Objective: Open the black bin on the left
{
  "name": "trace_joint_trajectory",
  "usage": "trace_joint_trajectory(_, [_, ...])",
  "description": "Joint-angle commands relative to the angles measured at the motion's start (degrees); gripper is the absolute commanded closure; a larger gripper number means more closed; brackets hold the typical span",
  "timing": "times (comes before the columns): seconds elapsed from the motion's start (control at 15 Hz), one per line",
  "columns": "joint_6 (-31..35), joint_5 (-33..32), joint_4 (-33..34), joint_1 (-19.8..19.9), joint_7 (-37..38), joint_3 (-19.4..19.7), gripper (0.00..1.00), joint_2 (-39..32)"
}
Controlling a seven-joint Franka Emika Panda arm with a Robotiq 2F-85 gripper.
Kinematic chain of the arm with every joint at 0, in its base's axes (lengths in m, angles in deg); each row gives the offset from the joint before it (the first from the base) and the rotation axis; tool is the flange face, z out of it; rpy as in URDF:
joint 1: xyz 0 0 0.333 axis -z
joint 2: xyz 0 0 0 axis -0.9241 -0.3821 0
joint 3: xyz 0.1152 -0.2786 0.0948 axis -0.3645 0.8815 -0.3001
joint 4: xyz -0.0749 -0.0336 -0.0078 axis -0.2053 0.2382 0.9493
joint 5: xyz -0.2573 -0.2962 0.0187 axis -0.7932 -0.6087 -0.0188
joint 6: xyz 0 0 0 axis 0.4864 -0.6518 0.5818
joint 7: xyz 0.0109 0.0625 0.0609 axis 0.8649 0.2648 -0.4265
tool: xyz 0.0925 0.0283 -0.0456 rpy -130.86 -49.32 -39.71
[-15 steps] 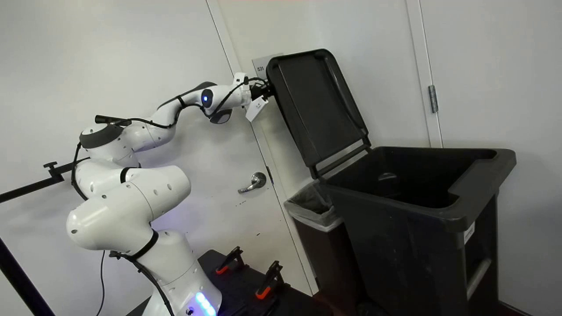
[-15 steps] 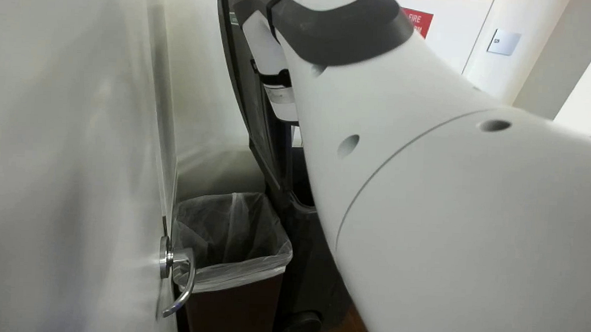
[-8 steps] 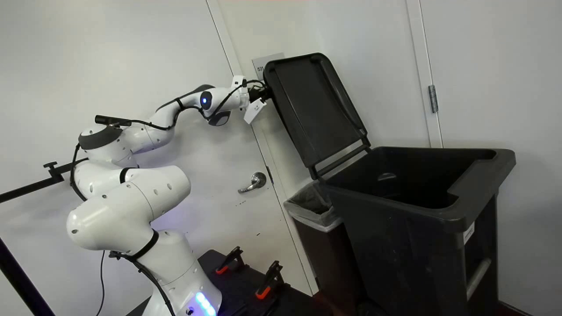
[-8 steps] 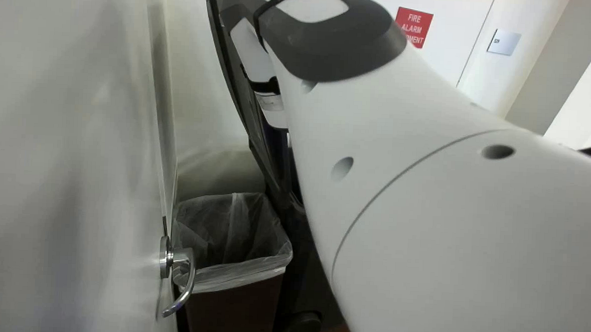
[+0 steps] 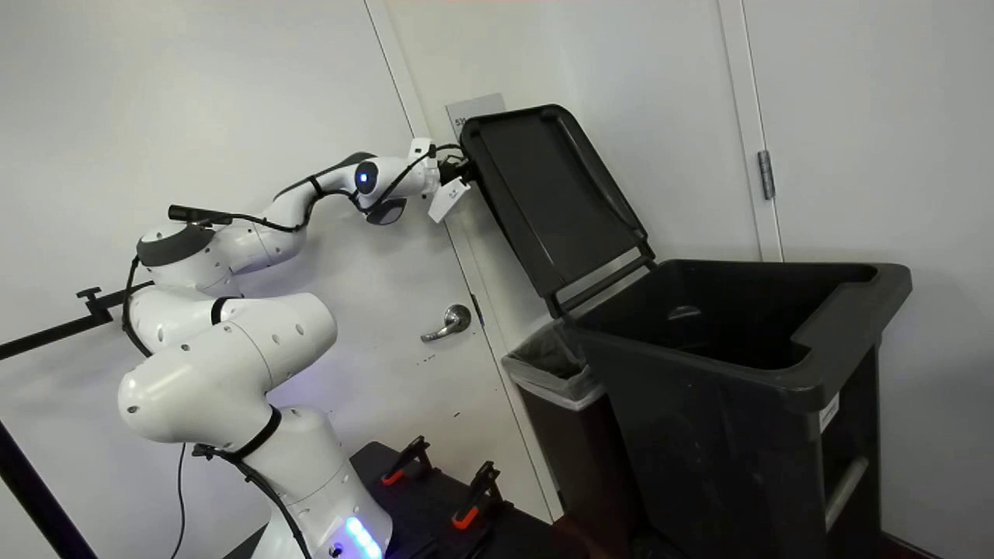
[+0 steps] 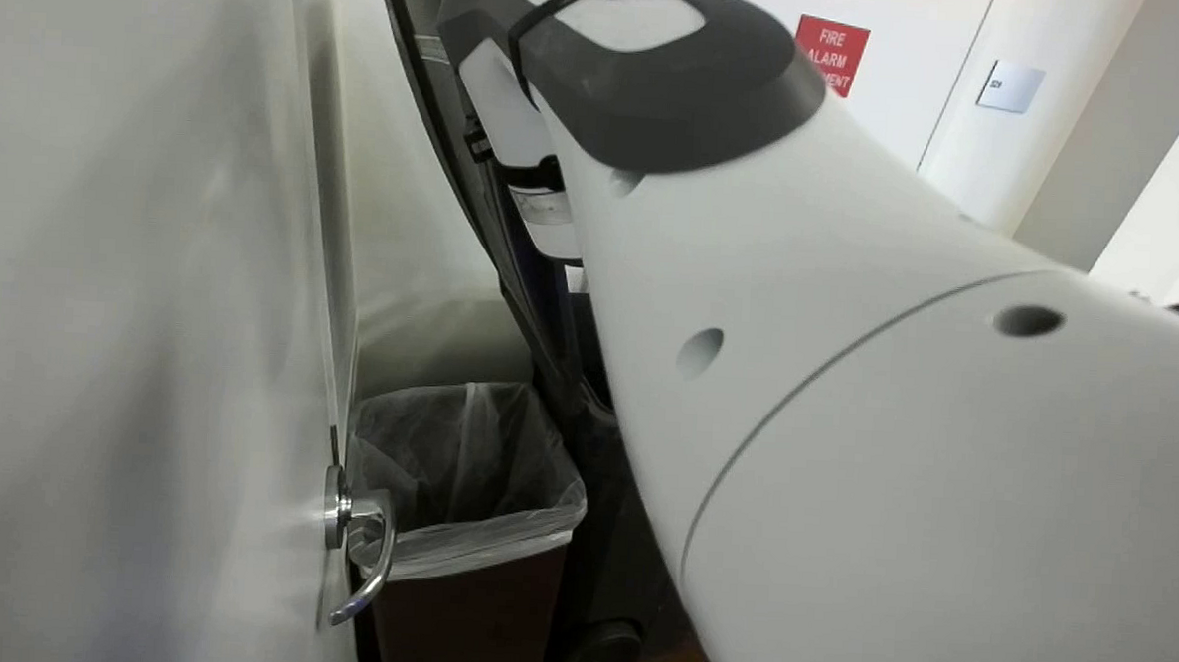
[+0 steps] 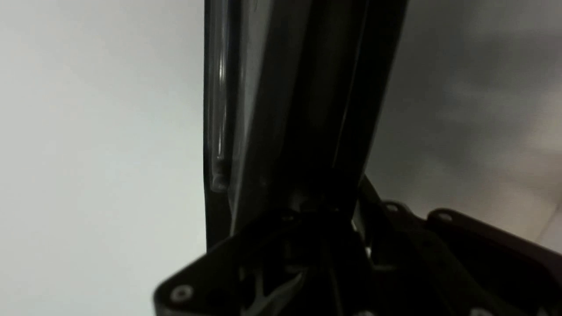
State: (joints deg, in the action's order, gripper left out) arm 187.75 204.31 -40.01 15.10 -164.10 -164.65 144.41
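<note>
The black bin (image 5: pixel 722 458) stands on the floor beside the arm, its inside visible from above in an exterior view. Its lid (image 5: pixel 555 198) is swung up on the hinge and leans back past upright, away from the opening. At the lid's upper edge, my gripper (image 5: pixel 464 168) holds the rim from the side facing the arm. The wrist view shows the lid's dark rim (image 7: pixel 303 109) running down between the fingers, where my gripper (image 7: pixel 336 213) is shut on it; that area is very dark. In an exterior view the arm hides the gripper, with the lid (image 6: pixel 450 116) partly showing behind.
A brown waste bin (image 5: pixel 582 458) with a clear liner stands under the raised lid, close to the black bin. Behind is a white door with a lever handle (image 5: pixel 449 322). Clamps (image 5: pixel 477 497) sit on the dark table at the arm's base.
The gripper and the lid's upper edge have moved together a little down and back, away from the bin's opening. The lid leans further back than before. Bin body stays put.
</note>
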Motion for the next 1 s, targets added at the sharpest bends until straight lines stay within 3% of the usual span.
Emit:
trace_joint_trajectory(0.0, [-7.1,-1.7,-4.2,-0.9,-3.9,-1.3,0.97,-0.9])
trace_joint_trajectory(0.07, [-10.1,-2.3,-4.9,-0.8,-1.5,-0.4,0.97,1.8])
trace_joint_trajectory(0.4, [-18.3,-5.2,-7.9,-1.7,-4.0,-1.3,0.97,1.1])
trace_joint_trajectory(0.73, [-19.6,-6.1,-10.3,-3.3,-5.5,-1.2,0.97,1.3])
trace_joint_trajectory(0.93, [-20.8,-7.3,-13.5,-6.2,-5.5,0.5,0.97,-0.2])
